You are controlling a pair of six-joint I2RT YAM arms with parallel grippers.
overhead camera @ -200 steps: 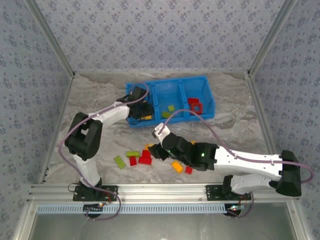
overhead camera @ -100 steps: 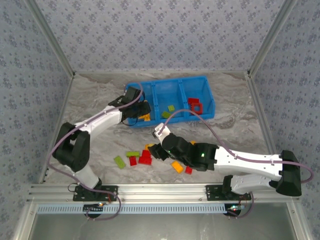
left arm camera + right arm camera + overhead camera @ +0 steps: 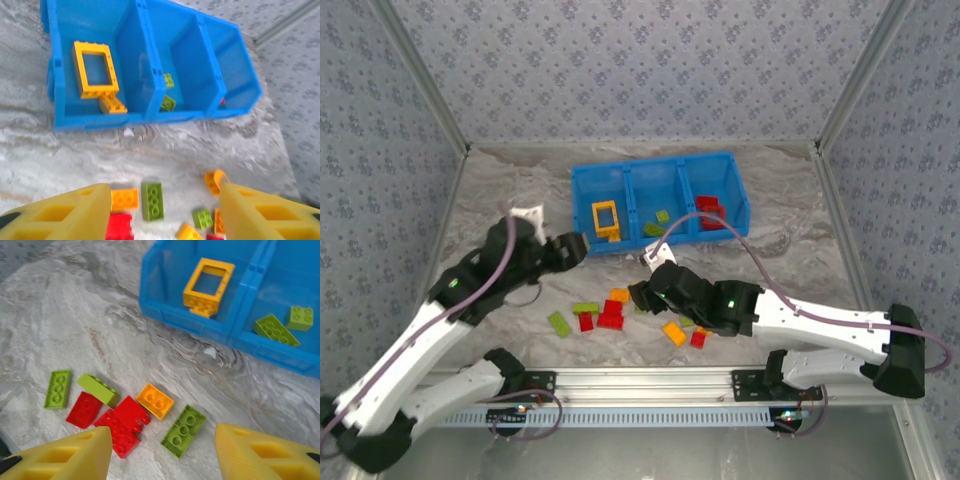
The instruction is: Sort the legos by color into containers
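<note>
Left fingers [image 3: 65,210] spread wide, empty, above loose legos [image 3: 152,201] on the table [image 3: 60,145]. Right fingers [image 3: 65,452] also wide, empty, over that scatter. Beyond, blue bin [image 3: 150,117]: orange frame [image 3: 95,69] in left compartment, green bricks [image 3: 168,102] middle, red pieces [image 3: 710,212] right.

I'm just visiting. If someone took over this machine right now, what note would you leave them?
Both open and empty: left end effector, right end effector.
Done: orange frame and orange brick in the blue bin's left compartment, green bricks in the middle, red pieces in the right.
Left: loose bricks, red, green and orange, unsorted on the table.
</note>
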